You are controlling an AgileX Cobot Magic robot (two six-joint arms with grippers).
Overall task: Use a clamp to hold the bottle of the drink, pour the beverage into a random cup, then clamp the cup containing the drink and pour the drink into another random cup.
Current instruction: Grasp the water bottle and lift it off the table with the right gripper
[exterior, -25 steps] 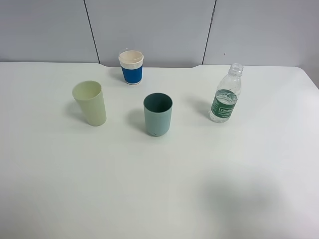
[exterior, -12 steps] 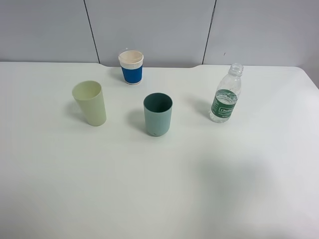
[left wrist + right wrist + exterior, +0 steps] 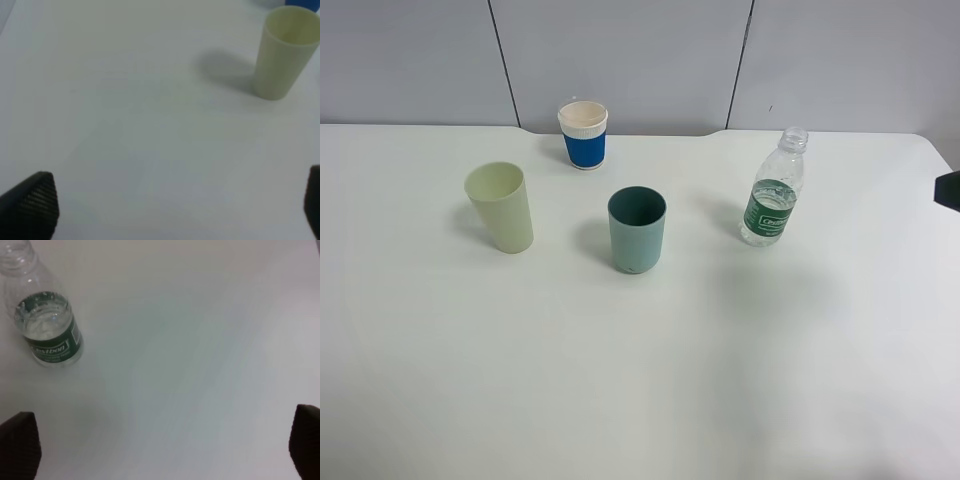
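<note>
An uncapped clear bottle with a green label stands upright at the table's right; the right wrist view shows the bottle with some clear liquid inside. My right gripper is open and empty, some way short of it. A pale green cup stands at the left, a teal cup in the middle, and a blue paper cup at the back. My left gripper is open and empty above bare table, well short of the pale green cup.
The white table has a notched back edge against a grey panelled wall. A dark part of my right arm shows at the right edge of the exterior high view, to the right of the bottle.
A dark part of my right arm has come into the exterior high view at the right edge. Its shadow on the table has shifted toward the bottle. Bottle and cups have not moved.
</note>
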